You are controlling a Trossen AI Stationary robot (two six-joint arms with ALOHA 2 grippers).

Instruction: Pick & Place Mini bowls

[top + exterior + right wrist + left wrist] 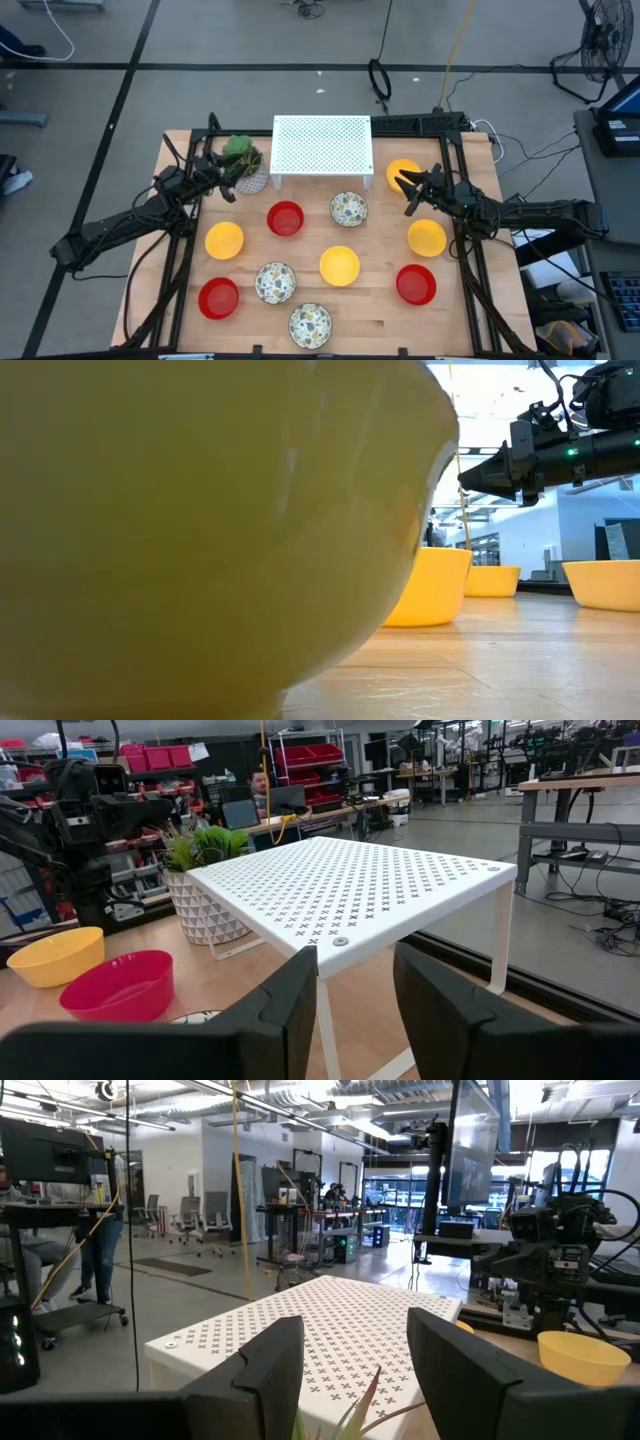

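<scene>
Ten mini bowls rest on their bases on the wooden table: red ones (285,218) (219,297) (416,284), yellow ones (224,240) (339,265) (427,237) (404,175), and speckled ones (349,208) (275,282) (310,325). My left gripper (228,186) (355,1345) hovers open beside the plant, facing the white rack. My right gripper (408,192) (360,985) hovers open above the table beside the far yellow bowl, also facing the rack. One yellow bowl (200,530) fills most of the low view.
The white perforated rack (322,148) (360,890) stands on legs at the table's far middle. A potted plant (243,162) (205,885) stands at its left. Black frame rails run along both table sides. Bare wood lies between the bowls.
</scene>
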